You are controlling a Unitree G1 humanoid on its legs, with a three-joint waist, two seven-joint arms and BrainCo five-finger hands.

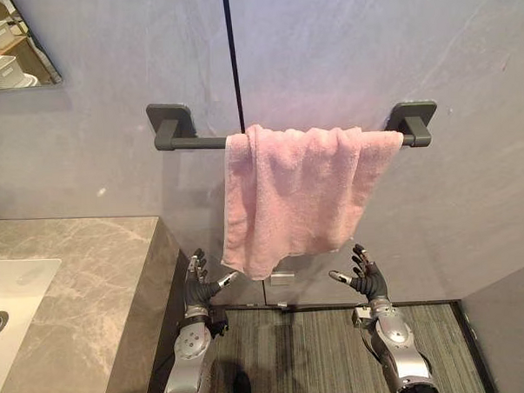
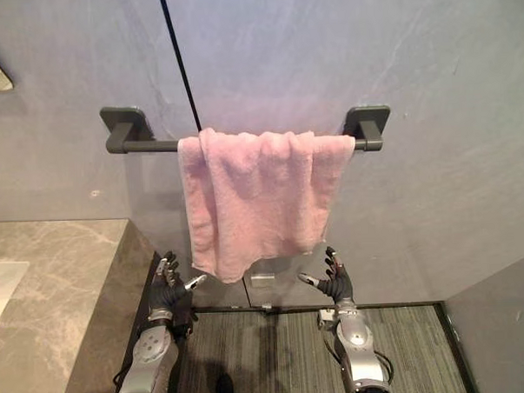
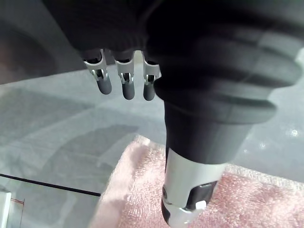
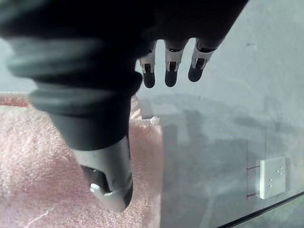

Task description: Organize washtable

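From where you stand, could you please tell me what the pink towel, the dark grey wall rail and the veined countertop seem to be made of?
Pink towel: fluffy pile, likely cotton terry.
Dark grey wall rail: smooth matt surface, probably coated metal, possibly plastic.
Veined countertop: slight sheen, marble or stone-look composite.

Towel [image 1: 297,195]: one, pale pink terry, draped over the dark grey wall rail [image 1: 194,143] at the centre of the frame. It covered the rail's right-hand stretch up to the right bracket. It hung bunched, with folds at the top and an uneven lower edge, lowest at its left corner. Bench [image 1: 82,256]: grey veined stone, lower left of the frame, apart from the towel.
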